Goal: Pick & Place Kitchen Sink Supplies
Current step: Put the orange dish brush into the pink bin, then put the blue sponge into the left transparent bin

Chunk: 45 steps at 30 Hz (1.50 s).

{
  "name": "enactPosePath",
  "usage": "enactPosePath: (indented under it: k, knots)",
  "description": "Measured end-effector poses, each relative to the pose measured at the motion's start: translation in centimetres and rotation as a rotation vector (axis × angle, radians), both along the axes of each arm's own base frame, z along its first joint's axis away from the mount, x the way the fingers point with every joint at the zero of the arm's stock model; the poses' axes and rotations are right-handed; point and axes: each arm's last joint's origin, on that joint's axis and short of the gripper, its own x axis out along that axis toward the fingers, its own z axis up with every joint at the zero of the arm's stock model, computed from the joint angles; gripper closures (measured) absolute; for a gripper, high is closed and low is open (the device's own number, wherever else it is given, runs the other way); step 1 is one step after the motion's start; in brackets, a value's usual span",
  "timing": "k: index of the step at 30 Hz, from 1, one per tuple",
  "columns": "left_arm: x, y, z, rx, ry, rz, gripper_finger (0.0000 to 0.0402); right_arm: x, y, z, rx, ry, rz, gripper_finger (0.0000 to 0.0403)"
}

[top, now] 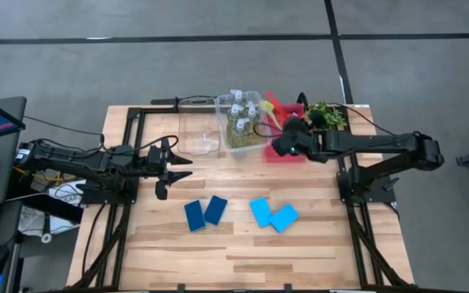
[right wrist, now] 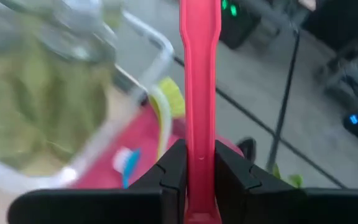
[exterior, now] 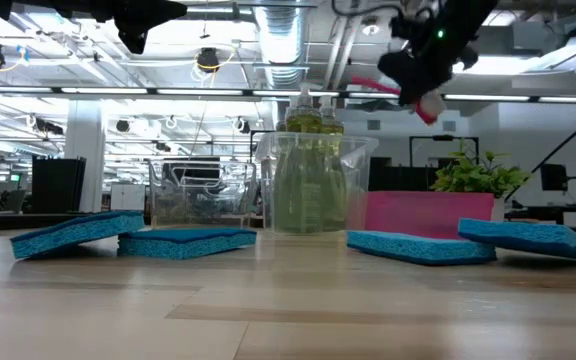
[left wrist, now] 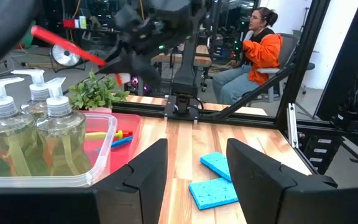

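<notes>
Above the red tray (top: pixel 287 155) at the worktop's (top: pixel 243 244) far side, the right gripper (top: pixel 287 140) has its jaws clamped on a red brush (right wrist: pixel 199 81), held up in the air. The left gripper (top: pixel 173 167) hovers with jaws open, near the blue sponges (top: pixel 205 213). The soap bottles (top: pixel 243 110) stand in a clear bin (top: pixel 259 142).

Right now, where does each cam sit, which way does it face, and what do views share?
High: overhead, facing straight down on the table; both arms show.
Low: at tabletop height, facing level across the blue sponges; the right claw hangs above.
Left wrist: on the left arm, facing past the open left claw toward a seated person.
Right wrist: on the right arm, facing along the red brush that its claw grips.
Shared: all four show the bottle bin.
</notes>
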Motion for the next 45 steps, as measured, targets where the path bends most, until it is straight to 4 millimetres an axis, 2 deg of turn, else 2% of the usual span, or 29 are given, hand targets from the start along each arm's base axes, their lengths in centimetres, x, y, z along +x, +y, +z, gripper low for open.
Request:
enactPosePath:
  k: [6,13,22,30,36,41,45]
  knots:
    - [0.0,0.0,0.0,0.0,0.0,0.001,0.0234,0.3,-2.3,-1.4,0.109,0.053,-0.037,0.0354]
    - [0.0,0.0,0.0,0.0,0.0,0.001,0.0234,0.9,-4.0,-3.6,0.174,0.179,-0.089,0.0345]
    - [0.0,0.0,0.0,0.0,0.0,0.0,0.0234,2.0,-4.5,-5.4,0.195,0.28,-0.091,0.0323]
    - [0.0,0.0,0.0,0.0,0.0,0.001,0.0234,1.9,-4.3,-5.4,0.189,0.299,-0.085,0.028]
    - [0.0,0.0,0.0,-0.003,0.0,0.0,0.0234,1.3,-2.4,-3.9,0.065,0.236,-0.122,0.0269]
    - [0.2,0.0,-0.8,-0.002,0.027,0.001,0.0234,0.7,1.1,-2.4,-0.085,0.157,-0.105,0.0273]
    - [0.8,-0.1,-1.8,0.005,0.075,0.0,0.0234,0.2,4.0,-1.9,-0.097,0.112,0.006,0.0277]
